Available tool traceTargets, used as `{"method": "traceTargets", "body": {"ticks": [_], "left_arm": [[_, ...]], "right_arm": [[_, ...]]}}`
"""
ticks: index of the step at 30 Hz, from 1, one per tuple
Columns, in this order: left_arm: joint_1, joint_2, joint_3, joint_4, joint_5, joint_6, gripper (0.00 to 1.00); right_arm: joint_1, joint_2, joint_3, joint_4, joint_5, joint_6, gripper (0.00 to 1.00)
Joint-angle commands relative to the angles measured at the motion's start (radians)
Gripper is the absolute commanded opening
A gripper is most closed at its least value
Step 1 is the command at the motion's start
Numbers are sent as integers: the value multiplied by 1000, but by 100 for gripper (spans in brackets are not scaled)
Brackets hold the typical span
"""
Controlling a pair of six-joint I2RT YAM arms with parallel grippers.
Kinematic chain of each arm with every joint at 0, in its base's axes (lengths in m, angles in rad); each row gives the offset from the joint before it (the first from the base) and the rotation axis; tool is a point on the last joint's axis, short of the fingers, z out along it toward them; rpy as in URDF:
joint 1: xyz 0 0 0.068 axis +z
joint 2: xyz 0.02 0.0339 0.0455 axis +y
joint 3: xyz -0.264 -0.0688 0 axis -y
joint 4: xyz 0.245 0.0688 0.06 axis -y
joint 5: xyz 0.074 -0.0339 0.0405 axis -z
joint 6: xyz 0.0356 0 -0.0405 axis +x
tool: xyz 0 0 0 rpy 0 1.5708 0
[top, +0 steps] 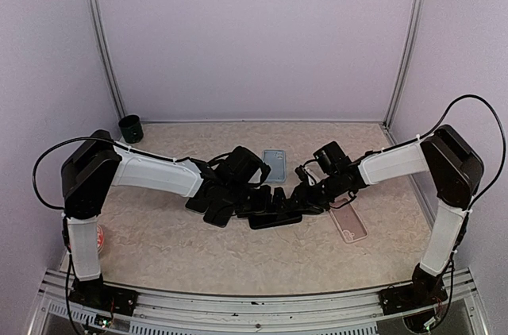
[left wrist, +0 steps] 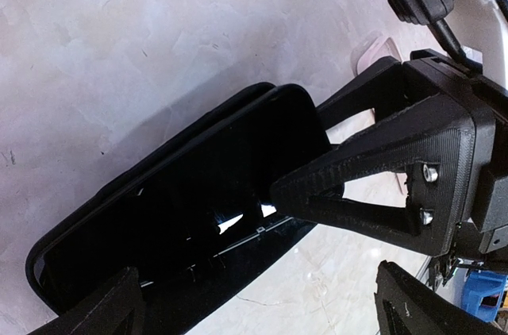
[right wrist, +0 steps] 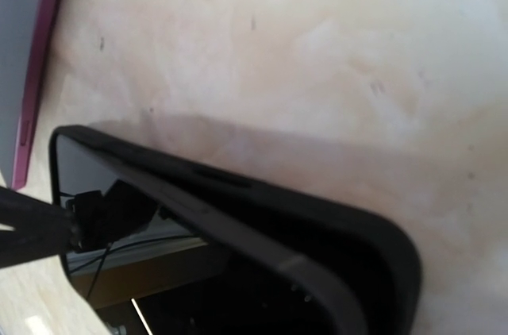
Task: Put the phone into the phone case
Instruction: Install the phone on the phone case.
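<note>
The black phone [left wrist: 230, 192] lies slanted in the black phone case [left wrist: 151, 156]: its far end sits inside, and its near end stands raised above the rim. My right gripper [left wrist: 298, 144] straddles that raised end, with one finger [left wrist: 357, 184] on the screen and the other behind it. In the right wrist view the case wall [right wrist: 317, 204] curves round the tilted phone [right wrist: 238, 295], and one of my own fingers shows at the left edge. My left gripper [left wrist: 266, 311] hangs wide open over the phone's side, touching nothing. From above, both grippers meet over the phone [top: 270, 216] mid-table.
A pale blue-grey case [top: 274, 166] lies just behind the arms. A pink case [top: 348, 222] lies to the right, with its edge [right wrist: 36, 73] close to the black one. A dark cup [top: 131, 128] stands at the back left. A red object [top: 99, 238] sits by the left arm's base.
</note>
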Motion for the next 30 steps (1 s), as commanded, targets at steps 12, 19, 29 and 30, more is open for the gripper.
{"method": "traceTargets", "body": {"ticks": [12, 19, 29, 30], "left_arm": [[-3, 41, -24, -11, -7, 3, 99], [-3, 43, -37, -8, -7, 4, 99], [-4, 50, -37, -4, -5, 3, 99], [-3, 50, -37, -4, -6, 3, 99]], "right_arm": [[-19, 75, -37, -98, 99, -6, 43], [-21, 77, -46, -114, 137, -22, 43], [-43, 56, -80, -107, 134, -32, 43], [-44, 52, -80, -108, 133, -32, 43]]}}
